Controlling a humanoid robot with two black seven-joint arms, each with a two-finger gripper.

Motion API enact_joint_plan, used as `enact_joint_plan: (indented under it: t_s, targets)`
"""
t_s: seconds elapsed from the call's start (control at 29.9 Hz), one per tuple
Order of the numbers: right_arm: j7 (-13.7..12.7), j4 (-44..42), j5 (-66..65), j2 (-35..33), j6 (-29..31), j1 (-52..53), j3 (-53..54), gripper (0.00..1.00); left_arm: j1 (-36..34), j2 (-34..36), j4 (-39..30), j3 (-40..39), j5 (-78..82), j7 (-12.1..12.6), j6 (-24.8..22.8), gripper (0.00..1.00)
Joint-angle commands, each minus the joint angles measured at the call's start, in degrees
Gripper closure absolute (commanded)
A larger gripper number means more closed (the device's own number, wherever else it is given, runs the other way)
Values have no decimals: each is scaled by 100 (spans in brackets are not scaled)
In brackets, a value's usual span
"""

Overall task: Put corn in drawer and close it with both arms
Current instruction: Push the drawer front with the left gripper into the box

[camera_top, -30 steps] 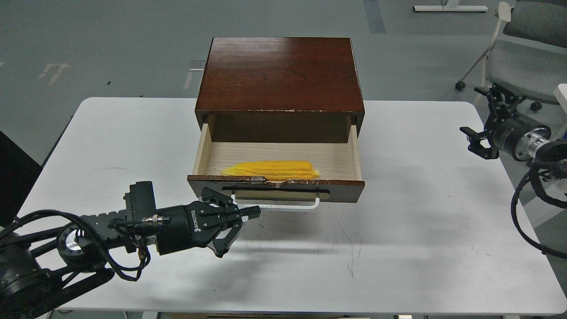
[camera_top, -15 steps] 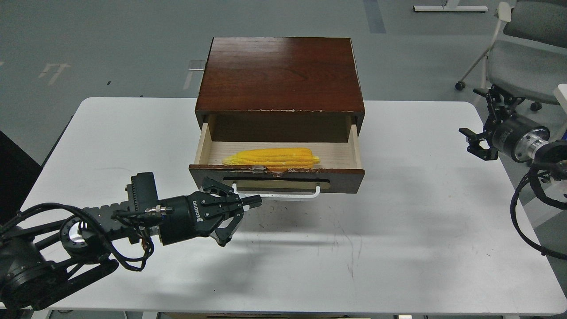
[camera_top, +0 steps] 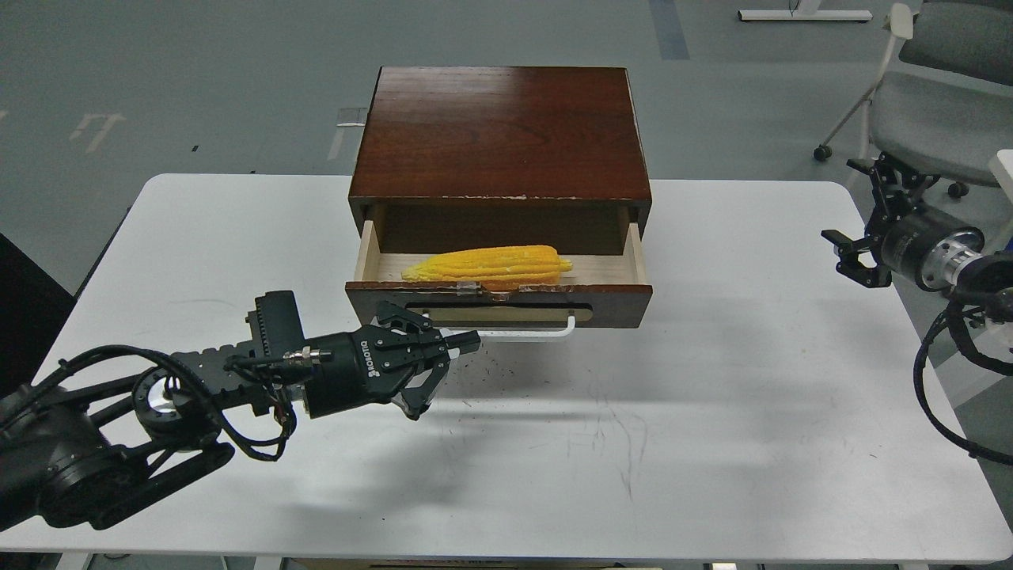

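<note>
The dark brown drawer (camera_top: 498,303) stands partly open from its cabinet (camera_top: 500,131), its white bar handle (camera_top: 526,334) facing me. The yellow corn (camera_top: 487,266) lies lengthwise inside, just behind the drawer front. My left gripper (camera_top: 443,374) is closed and empty, its upper fingertip (camera_top: 468,341) against the left end of the handle and the drawer front. My right gripper (camera_top: 859,226) is open and empty, held above the table's right edge, far from the drawer.
The cabinet sits at the back middle of a white table (camera_top: 712,412). An office chair (camera_top: 934,95) stands on the grey floor beyond the right arm. Black cables hang from the right wrist (camera_top: 942,372).
My left gripper has moved forward and up against the drawer front, and the drawer has slid partway in with the corn. The right arm has hardly moved.
</note>
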Motion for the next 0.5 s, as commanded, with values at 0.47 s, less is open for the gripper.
enact_joint_plan:
  t_s: [0.47]
  targets:
    - [0,34,0,-23,14,-15,10,0,-326,-223,401,19,0,-1,-77,100]
